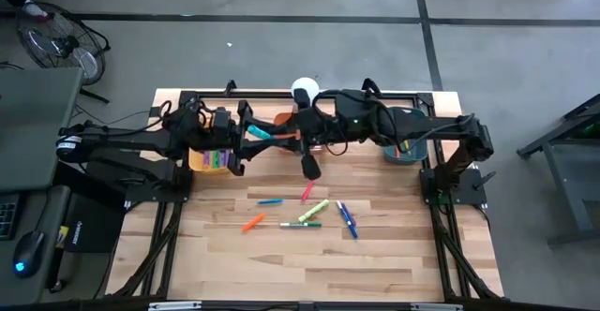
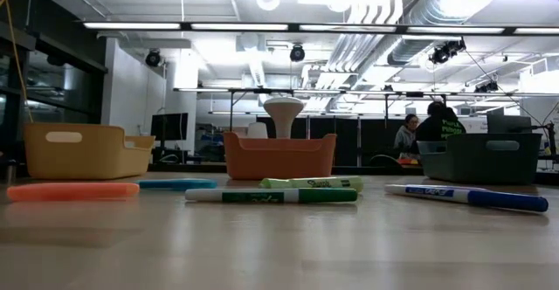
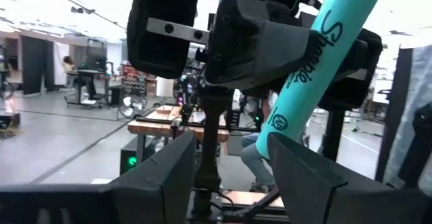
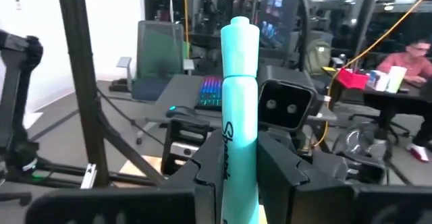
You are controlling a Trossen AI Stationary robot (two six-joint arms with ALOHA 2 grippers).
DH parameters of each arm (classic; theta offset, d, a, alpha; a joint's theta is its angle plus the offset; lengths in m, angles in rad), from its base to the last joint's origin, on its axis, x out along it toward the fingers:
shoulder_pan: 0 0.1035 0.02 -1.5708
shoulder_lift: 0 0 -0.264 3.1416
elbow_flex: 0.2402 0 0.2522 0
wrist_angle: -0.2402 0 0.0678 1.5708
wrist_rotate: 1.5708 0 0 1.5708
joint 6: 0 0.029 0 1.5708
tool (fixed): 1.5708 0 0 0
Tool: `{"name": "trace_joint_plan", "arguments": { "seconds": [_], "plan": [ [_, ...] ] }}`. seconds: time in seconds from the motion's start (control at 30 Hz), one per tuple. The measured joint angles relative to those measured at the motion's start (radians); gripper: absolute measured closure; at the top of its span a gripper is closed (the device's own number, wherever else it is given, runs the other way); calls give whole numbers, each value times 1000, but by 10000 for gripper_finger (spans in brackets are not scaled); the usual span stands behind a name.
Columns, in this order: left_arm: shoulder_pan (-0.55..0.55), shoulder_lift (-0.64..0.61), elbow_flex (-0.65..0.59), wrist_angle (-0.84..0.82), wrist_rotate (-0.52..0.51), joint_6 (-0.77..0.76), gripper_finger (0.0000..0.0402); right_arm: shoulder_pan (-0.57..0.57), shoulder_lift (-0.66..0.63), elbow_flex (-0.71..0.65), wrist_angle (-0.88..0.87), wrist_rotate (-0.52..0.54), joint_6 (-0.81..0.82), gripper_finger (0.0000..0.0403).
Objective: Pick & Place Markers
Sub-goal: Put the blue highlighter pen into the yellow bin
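A teal marker (image 1: 261,133) is held in the air between my two grippers, near the far side of the table. My right gripper (image 1: 281,135) (image 4: 239,150) is shut on it. My left gripper (image 1: 246,135) (image 3: 231,143) faces it, open, its fingers standing on either side of the marker's free end (image 3: 273,126); I cannot tell if they touch. Several other markers lie flat on the table's middle: blue (image 1: 270,200), pink (image 1: 307,192), yellow-green (image 1: 314,210), green (image 1: 300,224), orange (image 1: 252,223), another blue (image 1: 347,219). My right gripper pinches the teal marker's body (image 4: 237,140) between its two fingers (image 4: 277,170), coming roughly level from the table's right. The marker is lifted clear and sticks out past the fingertips toward the left gripper, its rounded end (image 4: 239,28) farthest out.
Three bins stand along the far side: yellow (image 1: 211,158) (image 2: 83,150) with markers inside, orange (image 2: 279,155), dark teal (image 1: 403,147) (image 2: 480,157). A white stand (image 1: 304,90) is behind the orange bin. People sit in the room beyond. The near half of the table has bare wood.
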State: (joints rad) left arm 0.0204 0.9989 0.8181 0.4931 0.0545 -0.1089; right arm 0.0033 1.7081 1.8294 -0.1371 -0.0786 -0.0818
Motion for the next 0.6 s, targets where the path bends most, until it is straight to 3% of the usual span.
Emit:
{"name": "trace_joint_plan", "arguments": {
  "seconds": [0.27,0.6],
  "plan": [
    [-2,0,0,-23,59,-4,216,-26,1,0,-63,-33,11,349],
    [-2,1,0,-43,40,-8,216,-26,5,0,-88,-27,4,349]
  ]
}}
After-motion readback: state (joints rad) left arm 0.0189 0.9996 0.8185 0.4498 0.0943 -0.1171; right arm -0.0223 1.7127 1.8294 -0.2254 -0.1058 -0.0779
